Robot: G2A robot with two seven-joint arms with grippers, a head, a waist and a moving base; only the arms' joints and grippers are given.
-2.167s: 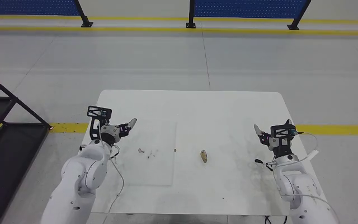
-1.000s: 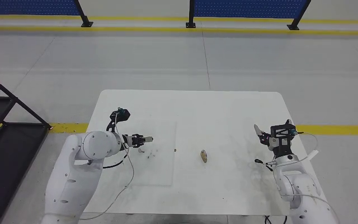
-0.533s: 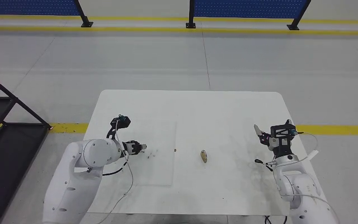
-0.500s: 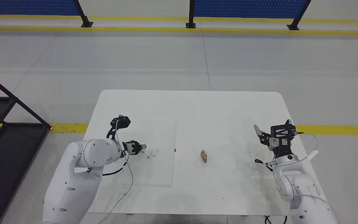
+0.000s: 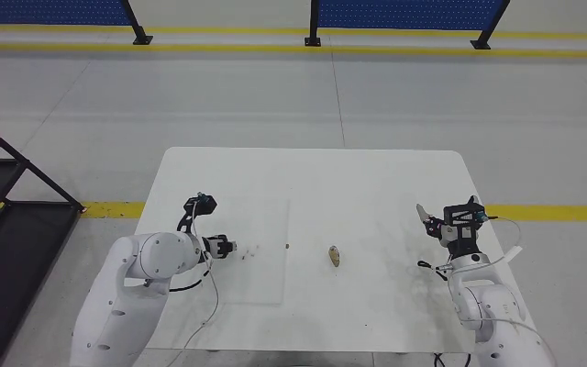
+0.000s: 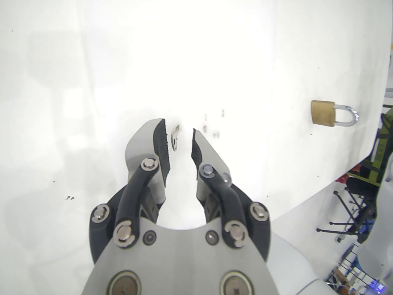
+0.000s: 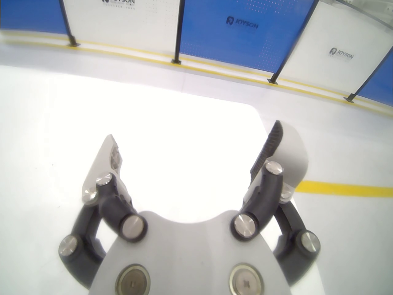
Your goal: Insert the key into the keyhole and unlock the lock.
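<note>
White tabletop [image 5: 367, 183]: left gripper [image 5: 230, 246] unclenched astride key [image 6: 175, 138], left of centre; padlock [image 5: 334, 256] mid-frame, well apart; right gripper [image 7: 193, 131] released by right edge.

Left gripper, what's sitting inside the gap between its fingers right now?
The key lies flat on the white table between the left gripper's open fingers, nearer one pad. Nothing covers it; that pad does not touch it.
</note>
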